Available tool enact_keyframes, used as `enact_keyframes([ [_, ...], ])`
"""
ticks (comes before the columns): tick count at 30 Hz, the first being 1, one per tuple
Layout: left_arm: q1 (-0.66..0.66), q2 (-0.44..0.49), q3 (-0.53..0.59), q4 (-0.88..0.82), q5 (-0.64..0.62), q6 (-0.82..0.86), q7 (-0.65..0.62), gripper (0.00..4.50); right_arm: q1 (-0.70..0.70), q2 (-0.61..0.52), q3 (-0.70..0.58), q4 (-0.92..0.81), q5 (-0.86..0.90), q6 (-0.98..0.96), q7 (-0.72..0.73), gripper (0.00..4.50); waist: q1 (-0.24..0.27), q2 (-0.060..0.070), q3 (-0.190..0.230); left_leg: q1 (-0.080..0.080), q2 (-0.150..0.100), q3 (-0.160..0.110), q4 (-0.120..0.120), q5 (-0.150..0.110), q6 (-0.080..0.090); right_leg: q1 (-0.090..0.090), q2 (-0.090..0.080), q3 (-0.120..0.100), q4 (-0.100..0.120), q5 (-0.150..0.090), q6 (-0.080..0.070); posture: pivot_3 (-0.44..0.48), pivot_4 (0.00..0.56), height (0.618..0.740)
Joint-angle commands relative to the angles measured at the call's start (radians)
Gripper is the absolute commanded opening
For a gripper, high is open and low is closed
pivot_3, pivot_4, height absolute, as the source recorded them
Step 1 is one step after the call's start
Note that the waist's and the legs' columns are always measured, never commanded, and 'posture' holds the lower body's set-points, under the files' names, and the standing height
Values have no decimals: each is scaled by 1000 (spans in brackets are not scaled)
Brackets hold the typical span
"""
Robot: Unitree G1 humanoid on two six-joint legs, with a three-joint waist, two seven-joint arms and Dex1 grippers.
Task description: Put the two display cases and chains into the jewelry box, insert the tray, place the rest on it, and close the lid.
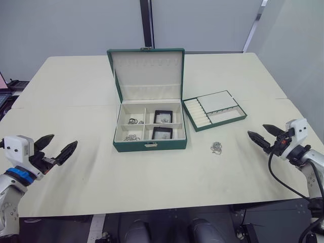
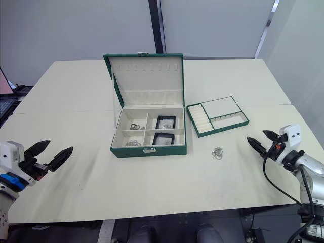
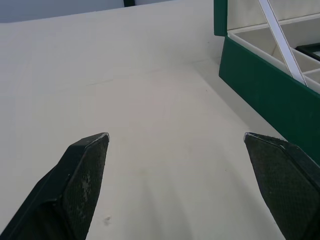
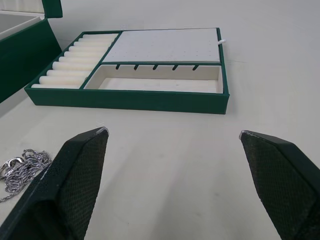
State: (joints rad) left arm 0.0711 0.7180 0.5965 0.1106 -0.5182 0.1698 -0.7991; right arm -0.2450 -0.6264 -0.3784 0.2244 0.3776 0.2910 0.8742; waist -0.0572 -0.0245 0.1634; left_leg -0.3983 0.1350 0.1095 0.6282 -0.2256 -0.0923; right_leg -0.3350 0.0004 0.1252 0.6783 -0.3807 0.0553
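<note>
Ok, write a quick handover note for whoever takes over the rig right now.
Left gripper: open, holding nothing, over the table's left front.
Right gripper: open, holding nothing, at the right edge.
Jewelry box: lid up. Both display cases in its right compartments, chains in the left ones.
Tray: on the table right of the box, not inserted.
One chain clump lies on the table in front of the tray.
Left: insert tray, load the clump, close lid.

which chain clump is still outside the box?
The chain lying on the bare table, in front of the tray and right of the jewelry box. The other two clumps sit in the box's left compartments.
</note>
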Motion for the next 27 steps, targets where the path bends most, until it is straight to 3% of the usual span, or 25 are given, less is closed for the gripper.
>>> enact_keyframes([
  [1,4,0,31,-11,-2,-23,7,4500,-17,-19,-22,-1,28,-25,4,4465,0,0,0,0,0,0,0,0,0,0,0,0,0,0,0,0,150,740],
  [11,49,-42,6,-169,-50,0,-5,4500,-73,-97,9,-7,57,-10,97,4465,0,0,0,0,0,0,0,0,0,0,0,0,0,0,0,0,150,740],
  [16,18,-34,-69,-305,-92,87,-13,4500,-164,-199,110,6,35,-5,251,4465,0,0,0,0,0,0,1,0,0,1,0,0,0,0,0,0,150,740],
  [21,-93,-19,-232,-435,-107,172,-29,4500,-350,-273,309,151,-93,-142,467,4465,0,0,0,1,0,0,1,0,0,2,0,0,0,0,0,0,150,740],
  [27,-266,-63,-517,-494,-23,158,-94,4500,-687,-217,533,508,-297,-398,648,4465,-1,2,1,2,0,1,3,0,0,2,0,1,0,0,0,0,150,740],
])
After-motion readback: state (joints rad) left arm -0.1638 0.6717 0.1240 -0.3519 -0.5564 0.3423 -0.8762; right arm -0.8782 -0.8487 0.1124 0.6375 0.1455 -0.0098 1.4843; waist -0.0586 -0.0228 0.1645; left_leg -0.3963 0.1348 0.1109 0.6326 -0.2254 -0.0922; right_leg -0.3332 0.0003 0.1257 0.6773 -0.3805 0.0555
